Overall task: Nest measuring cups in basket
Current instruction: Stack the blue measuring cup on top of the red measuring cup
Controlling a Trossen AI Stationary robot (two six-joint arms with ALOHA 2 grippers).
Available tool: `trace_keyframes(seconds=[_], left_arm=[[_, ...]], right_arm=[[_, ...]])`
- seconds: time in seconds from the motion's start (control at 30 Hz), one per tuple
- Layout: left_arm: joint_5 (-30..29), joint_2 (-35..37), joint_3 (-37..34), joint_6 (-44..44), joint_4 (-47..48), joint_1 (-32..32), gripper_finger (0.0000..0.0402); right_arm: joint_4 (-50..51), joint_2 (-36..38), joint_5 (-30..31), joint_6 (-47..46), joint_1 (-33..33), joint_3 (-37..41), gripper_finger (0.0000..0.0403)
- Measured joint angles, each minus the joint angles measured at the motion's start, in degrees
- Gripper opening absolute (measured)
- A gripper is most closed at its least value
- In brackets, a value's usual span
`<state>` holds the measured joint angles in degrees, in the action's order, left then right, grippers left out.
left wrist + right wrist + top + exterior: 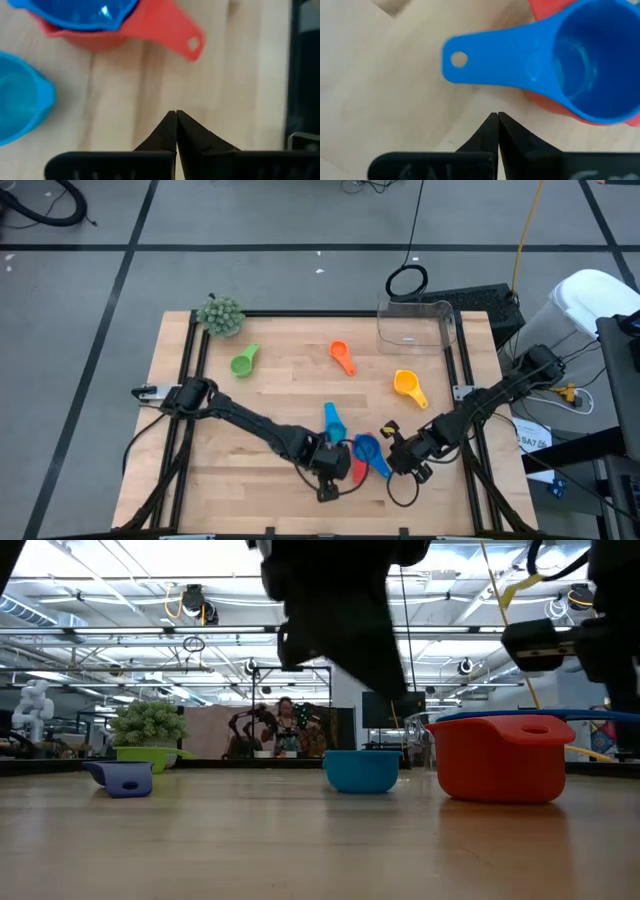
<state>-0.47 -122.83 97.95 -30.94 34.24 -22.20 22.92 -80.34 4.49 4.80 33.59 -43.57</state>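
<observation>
Blue cup (367,449) nested in red cup (356,467), near front edge, between both grippers. Handle runs toward right gripper (406,461), nearer; fingers together, empty. Left gripper (332,463) likewise closed. Basket (416,326) well apart, back right.

Bright overhead lighting; blurred wrist close-ups.

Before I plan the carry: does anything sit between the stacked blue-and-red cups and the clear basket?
Yes: the yellow cup lies on the table roughly along the line from the blue cup nested in the red cup to the basket.
</observation>
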Motion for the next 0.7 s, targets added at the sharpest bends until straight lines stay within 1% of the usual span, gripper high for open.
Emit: trace_keyframes(seconds=[0.07, 0.17, 0.33, 0.43, 0.53, 0.7], left_arm=[[-1.71, 0.0, 0.0, -2.0, -2.35, -0.68, 0.0003], [-4.04, -0.46, 0.0, -4.86, -3.1, -1.28, 0.0005], [-4.48, -4.26, 0.0, -7.13, -2.73, -1.92, 0.0003], [-4.42, -6.63, -0.06, -8.15, -2.83, -2.05, 0.0005], [-4.87, -7.32, -0.07, -9.33, -3.58, -1.91, 0.0003], [-9.5, -7.14, -0.07, -10.4, -7.56, -1.69, 0.0003]], right_arm=[[-0.72, 0.0, 0.16, -1.48, 1.17, 0.0, 0.0], [-0.69, 0.0, 0.25, -3.42, 2.68, 0.0, 0.0], [0.18, 0.0, 4.53, -3.79, 4.05, 0.12, 0.0], [-0.14, 0.04, 4.74, -3.79, 3.92, 0.91, 0.0], [-0.75, 0.0, 4.74, -4.44, 3.92, 2.14, 0.0], [-3.37, -0.29, 4.74, -5.64, 4.03, 2.82, 0.0]])
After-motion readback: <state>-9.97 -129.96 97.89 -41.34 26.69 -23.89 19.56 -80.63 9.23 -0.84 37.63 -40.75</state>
